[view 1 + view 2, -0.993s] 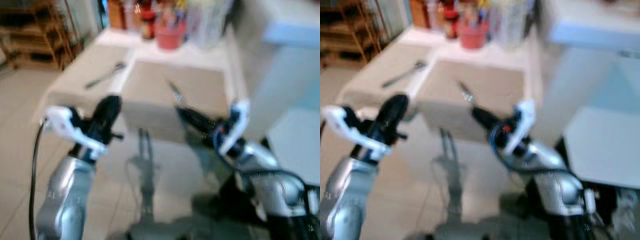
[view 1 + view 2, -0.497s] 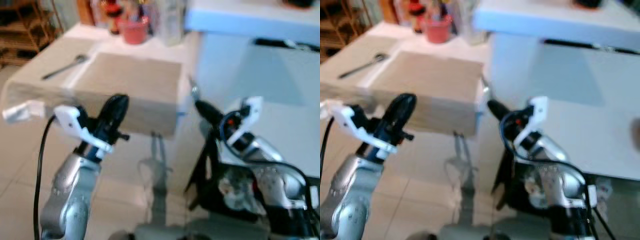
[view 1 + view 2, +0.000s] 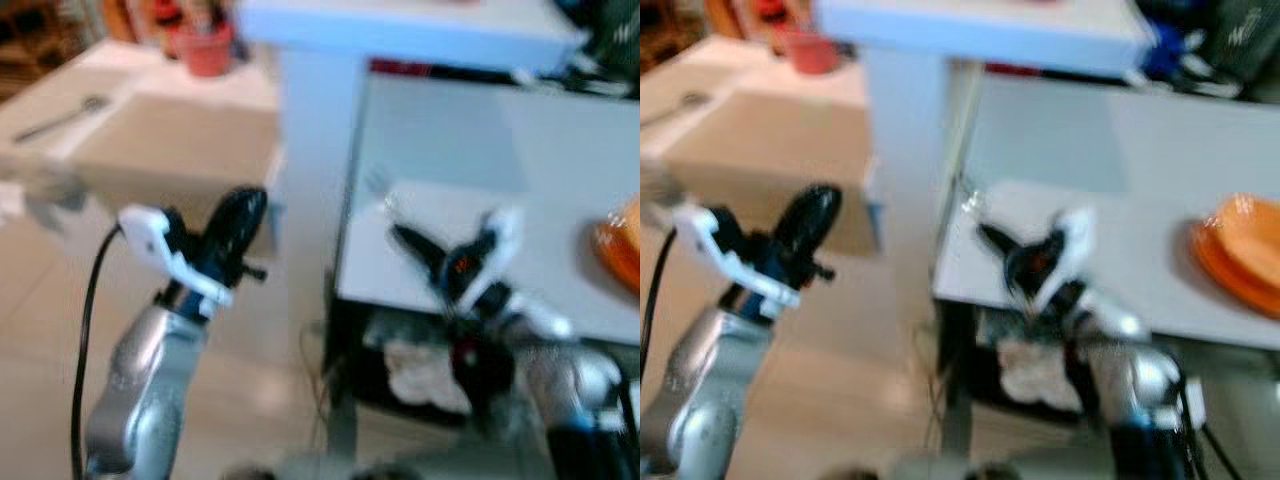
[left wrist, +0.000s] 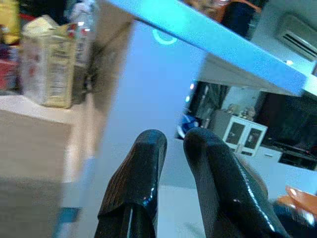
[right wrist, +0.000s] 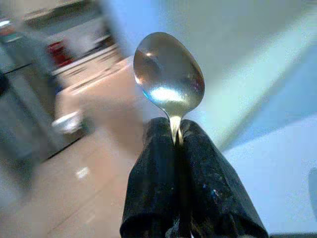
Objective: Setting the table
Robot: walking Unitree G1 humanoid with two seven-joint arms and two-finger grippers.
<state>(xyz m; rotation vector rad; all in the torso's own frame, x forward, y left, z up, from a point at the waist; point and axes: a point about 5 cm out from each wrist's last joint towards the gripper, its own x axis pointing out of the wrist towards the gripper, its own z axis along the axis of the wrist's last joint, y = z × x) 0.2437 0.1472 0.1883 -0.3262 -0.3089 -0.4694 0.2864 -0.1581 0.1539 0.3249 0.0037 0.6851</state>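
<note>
Right gripper (image 5: 176,130): the two black fingers are pressed together on the neck of a metal spoon (image 5: 168,79), whose bowl stands up past the fingertips; in the left eye view the gripper (image 3: 400,233) sits right of centre, over the near left corner of the white table (image 3: 560,270).
Spoon: held at the neck, bowl free and shiny, touching nothing else; in the head views it is a small blurred glint at the fingertips.
Left gripper (image 4: 171,141): the fingers stand a narrow gap apart and hold nothing; in the left eye view it (image 3: 245,205) is raised at left centre, above the tiled floor (image 3: 40,330), between the beige table (image 3: 170,150) and the white table.
Orange plates (image 3: 1245,250): a small stack at the right edge of the right eye view, lying on the white table, well apart from the right gripper.
Beige table: upper left of the left eye view, with a second spoon (image 3: 55,115) lying on it near its left side and a red cup (image 3: 205,50) at its far edge.
Sharpness: both head views are blurred, so fine detail on the tables cannot be told.
</note>
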